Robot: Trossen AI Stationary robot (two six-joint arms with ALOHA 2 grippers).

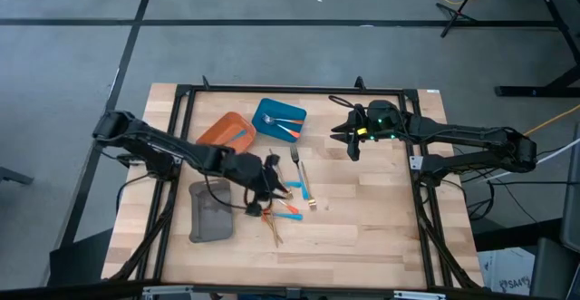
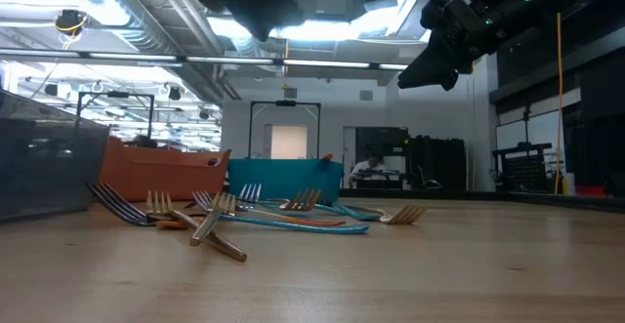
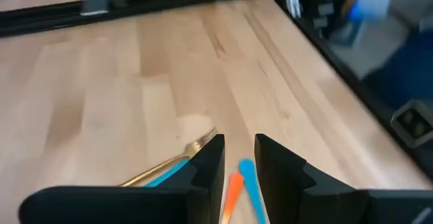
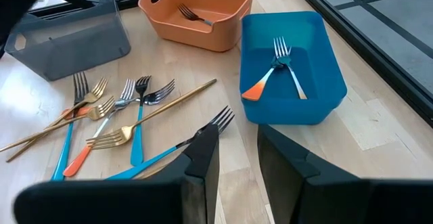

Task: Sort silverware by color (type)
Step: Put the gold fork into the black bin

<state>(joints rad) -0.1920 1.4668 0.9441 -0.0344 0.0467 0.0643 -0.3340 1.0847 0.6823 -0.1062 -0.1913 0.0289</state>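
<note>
The silverware (image 1: pixel 283 200) lies in a loose pile on the middle of the table: forks with blue, orange and gold handles, crossing each other (image 4: pixel 115 116) (image 2: pixel 244 216). My left gripper (image 1: pixel 272 180) (image 3: pixel 239 158) hangs open well above the pile. An orange handle (image 3: pixel 233 187) and a blue handle (image 3: pixel 249 180) show beneath its fingers. My right gripper (image 1: pixel 349 140) (image 4: pixel 238 149) is open and raised off the table, to the right of the blue tray (image 4: pixel 325 95).
Along the far-left part of the table stand an orange tray (image 1: pixel 222 130) (image 4: pixel 233 31) holding one fork, the blue tray (image 1: pixel 267 110) holding two forks, one orange-handled, and nearer, a grey tray (image 1: pixel 207 218) (image 4: pixel 67 34). Bare wood lies to the right of the pile.
</note>
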